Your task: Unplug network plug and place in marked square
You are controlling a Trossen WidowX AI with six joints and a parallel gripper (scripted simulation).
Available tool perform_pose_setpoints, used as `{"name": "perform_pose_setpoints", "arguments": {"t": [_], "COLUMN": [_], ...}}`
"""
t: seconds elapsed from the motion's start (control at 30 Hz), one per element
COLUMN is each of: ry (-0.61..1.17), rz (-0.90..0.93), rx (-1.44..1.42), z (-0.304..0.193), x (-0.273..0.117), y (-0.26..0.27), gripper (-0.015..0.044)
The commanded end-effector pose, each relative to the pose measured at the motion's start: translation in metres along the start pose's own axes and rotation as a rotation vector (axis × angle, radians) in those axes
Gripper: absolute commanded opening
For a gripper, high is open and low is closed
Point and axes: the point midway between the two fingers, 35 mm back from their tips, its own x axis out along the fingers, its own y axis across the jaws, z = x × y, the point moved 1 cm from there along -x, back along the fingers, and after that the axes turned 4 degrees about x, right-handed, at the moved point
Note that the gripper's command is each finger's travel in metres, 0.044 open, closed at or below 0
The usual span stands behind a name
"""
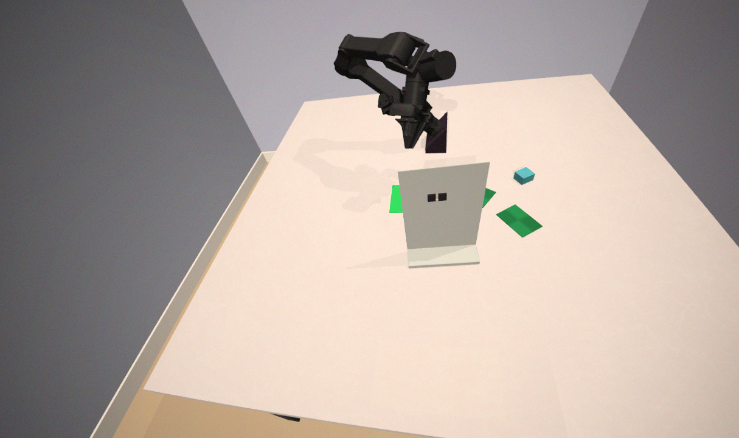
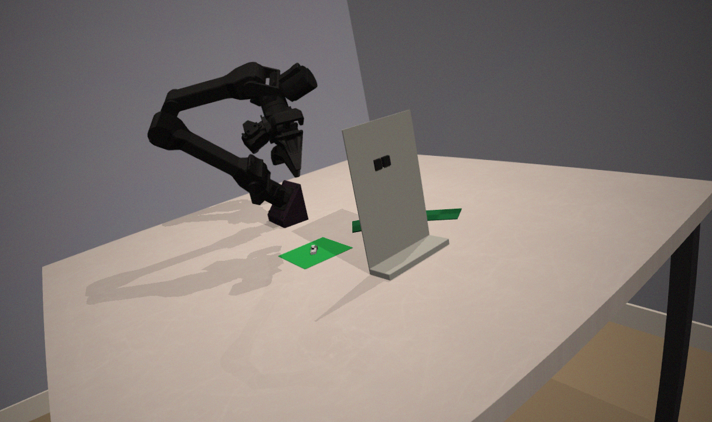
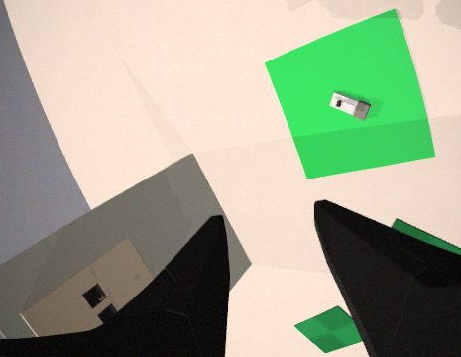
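Note:
The small white and grey plug (image 2: 313, 249) (image 3: 350, 105) lies on the bright green marked square (image 2: 305, 261) (image 3: 309, 99), inside its edges. The upright panel (image 1: 442, 225) (image 2: 392, 210) (image 3: 190, 174) stands beside the square. Its socket side shows in the wrist view, with a dark square socket opening (image 3: 94, 296) on a tan plate; a second opening is partly hidden by a finger. My gripper (image 1: 409, 146) (image 2: 296, 175) (image 3: 270, 219) is open, with nothing between its fingers. It hangs above the table, clear of the plug, the square and the panel.
A darker green patch (image 1: 519, 220) (image 3: 329, 328) lies on the table, with another green patch (image 1: 488, 197) (image 2: 445, 214) partly behind the panel. A teal block (image 1: 524, 175) lies farther back. The arm's dark base (image 1: 437, 137) (image 2: 293, 206) stands behind the panel.

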Motion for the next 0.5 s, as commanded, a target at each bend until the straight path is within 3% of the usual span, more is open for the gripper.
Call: {"name": "perform_pose_setpoints", "arguments": {"t": [0.0, 0.47], "ry": [0.002, -0.009], "rz": [-0.005, 0.003], "rx": [0.002, 0.003], "z": [-0.001, 0.001], "x": [-0.01, -0.043], "y": [0.006, 0.025], "gripper": [0.0156, 0.0156]}}
